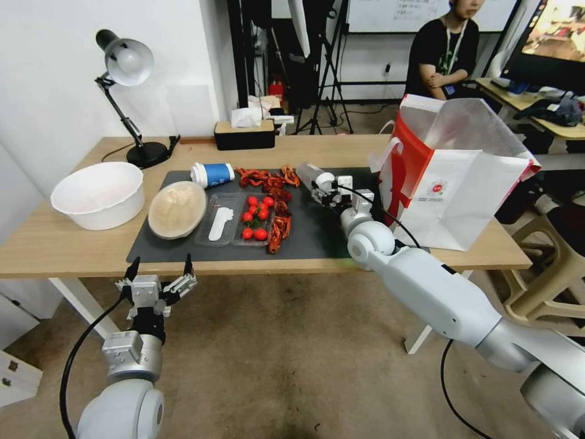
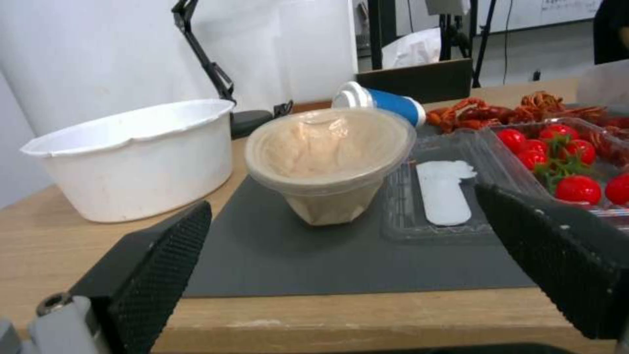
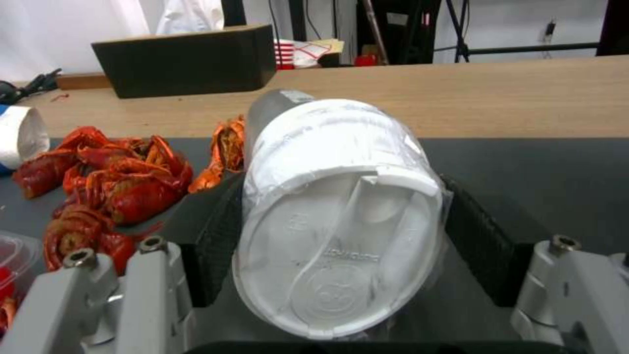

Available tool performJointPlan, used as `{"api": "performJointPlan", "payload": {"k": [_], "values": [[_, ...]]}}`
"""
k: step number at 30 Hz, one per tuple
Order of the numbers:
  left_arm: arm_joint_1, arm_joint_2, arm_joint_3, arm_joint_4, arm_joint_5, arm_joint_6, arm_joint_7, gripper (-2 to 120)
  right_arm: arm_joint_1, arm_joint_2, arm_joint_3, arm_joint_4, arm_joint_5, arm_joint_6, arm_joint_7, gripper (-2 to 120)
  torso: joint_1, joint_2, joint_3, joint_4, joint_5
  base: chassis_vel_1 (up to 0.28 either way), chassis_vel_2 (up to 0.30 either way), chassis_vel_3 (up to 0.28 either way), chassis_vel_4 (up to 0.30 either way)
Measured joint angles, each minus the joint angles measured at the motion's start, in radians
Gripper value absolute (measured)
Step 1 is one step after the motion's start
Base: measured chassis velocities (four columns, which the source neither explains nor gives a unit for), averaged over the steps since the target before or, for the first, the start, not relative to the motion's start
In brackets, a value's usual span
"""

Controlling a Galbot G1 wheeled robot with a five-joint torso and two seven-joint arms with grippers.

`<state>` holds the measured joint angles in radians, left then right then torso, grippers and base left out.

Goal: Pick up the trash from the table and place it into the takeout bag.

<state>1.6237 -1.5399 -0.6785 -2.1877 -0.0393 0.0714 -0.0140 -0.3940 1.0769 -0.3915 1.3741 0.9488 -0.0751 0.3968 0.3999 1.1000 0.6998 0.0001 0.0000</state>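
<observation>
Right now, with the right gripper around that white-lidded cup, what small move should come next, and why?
Probably lift it straight up off the mat. The right gripper has its pads against both sides of the clear white-lidded cup, which lies tilted on the dark mat. The takeout bag stands open close beside it. The left gripper hangs open above table height near the table's near edge.

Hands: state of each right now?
Left hand: open, empty, hovering off the table's near edge.
Right hand: closed on the clear white-lidded cup, over the mat.
</observation>
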Motion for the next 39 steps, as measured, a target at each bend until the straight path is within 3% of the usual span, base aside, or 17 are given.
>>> {"api": "performJointPlan", "payload": {"k": [6,10,15,23,26,31,33,36,39], "values": [[0.000,-0.001,0.002,0.005,0.003,-0.001,0.001,100,-0.019,-0.016,0.016,0.056,0.003,-0.004,0.007,65,0.000,0.000,0.000,-0.0005,0.0003,0.000,0.000,0.000,0.000],[-0.002,-0.002,0.005,0.011,0.005,-0.002,0.001,100,-0.027,-0.049,0.048,0.203,0.025,0.022,-0.013,65,0.000,0.000,0.000,-0.0001,0.0000,0.000,0.000,0.000,0.000],[-0.002,-0.006,0.010,0.014,0.010,-0.002,0.001,100,-0.020,-0.075,0.066,0.301,0.035,0.030,-0.020,65,0.000,0.000,0.000,-0.0001,0.0000,0.000,0.000,0.000,0.000],[0.000,-0.008,0.012,0.015,0.015,-0.002,0.002,100,0.004,-0.121,0.197,0.479,0.055,-0.018,0.016,65,0.000,0.000,0.000,0.0001,0.0001,0.000,0.000,0.000,0.000],[0.003,-0.008,0.011,0.013,0.018,-0.002,0.002,100,-0.012,-0.169,0.318,0.571,0.057,-0.093,0.071,65,0.000,0.000,0.000,-0.0002,0.0003,0.000,0.000,0.000,0.000],[0.003,-0.012,0.015,0.012,0.024,-0.002,0.003,100,-0.043,-0.247,0.429,0.636,0.033,-0.228,0.214,65,0.000,0.000,0.000,-0.0003,0.0002,0.000,0.000,0.000,0.000],[0.003,-0.012,0.015,0.012,0.024,-0.002,0.003,100,-0.043,-0.247,0.429,0.636,0.033,-0.228,0.214,65,0.000,0.000,0.000,-0.0003,0.0002,0.000,0.000,0.000,0.000],[0.005,-0.018,0.026,0.017,0.034,-0.008,0.004,100,-0.135,-0.294,0.542,0.653,0.037,-0.378,0.422,65,0.000,0.000,0.000,-0.0002,0.0000,0.000,0.000,0.000,0.000],[0.007,-0.019,0.028,0.017,0.035,-0.010,0.004,100,-0.177,-0.296,0.572,0.643,0.037,-0.426,0.474,65,0.000,0.000,0.000,-0.0001,0.0005,0.000,0.000,0.000,0.000]]}}
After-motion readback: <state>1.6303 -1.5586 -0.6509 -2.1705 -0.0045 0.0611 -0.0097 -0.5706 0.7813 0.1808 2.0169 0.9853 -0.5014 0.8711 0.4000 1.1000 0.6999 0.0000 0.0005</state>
